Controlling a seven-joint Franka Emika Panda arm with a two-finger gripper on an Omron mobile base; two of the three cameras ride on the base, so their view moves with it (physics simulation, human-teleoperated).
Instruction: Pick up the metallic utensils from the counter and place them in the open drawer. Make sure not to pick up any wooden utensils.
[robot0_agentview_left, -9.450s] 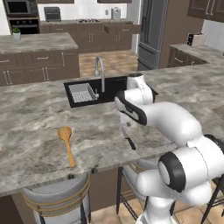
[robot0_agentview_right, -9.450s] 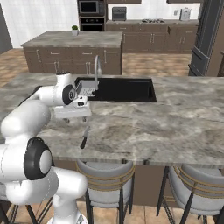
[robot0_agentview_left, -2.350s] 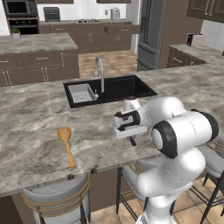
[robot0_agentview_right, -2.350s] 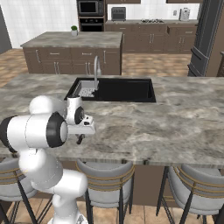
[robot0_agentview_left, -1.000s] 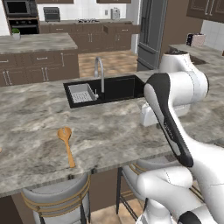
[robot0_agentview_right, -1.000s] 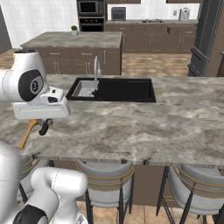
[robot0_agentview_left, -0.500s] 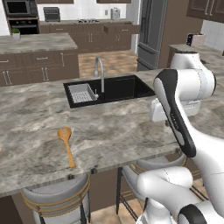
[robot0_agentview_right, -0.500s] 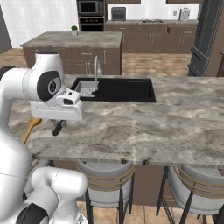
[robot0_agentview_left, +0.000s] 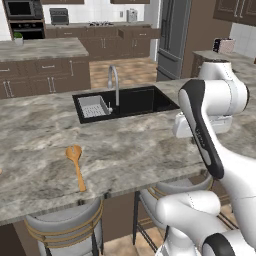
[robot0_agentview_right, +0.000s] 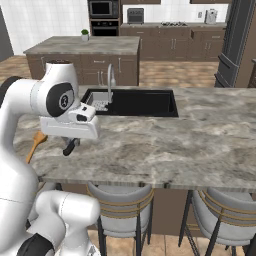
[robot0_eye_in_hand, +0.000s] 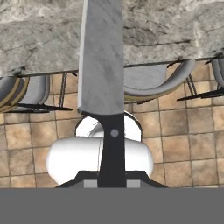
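My gripper (robot0_eye_in_hand: 113, 180) is shut on a metallic utensil, a knife (robot0_eye_in_hand: 101, 57) with a broad grey blade and a slim black riveted handle. In the hand view the blade points up across the edge of the counter (robot0_eye_in_hand: 175, 30), with floor and stools below. From the right base view, my gripper (robot0_agentview_right: 74, 140) hangs low over the counter (robot0_agentview_right: 175, 145) near its front left, and the knife's dark handle (robot0_agentview_right: 70, 147) sticks out beneath it. The orange-brown wooden spoon (robot0_agentview_left: 76, 165) lies on the counter (robot0_agentview_left: 130, 150) further left, also the wooden spoon (robot0_agentview_right: 35, 143). The drawer is out of view.
A black sink (robot0_agentview_left: 125, 102) with a curved tap (robot0_agentview_left: 115, 82) and a white rack sits in the counter behind the hand. Round-backed stools (robot0_agentview_right: 120, 200) stand under the front edge. An island and cabinets stand at the back.
The arm has hardly moved over the last second. The knife stays in the grip. The wooden spoon has not moved.
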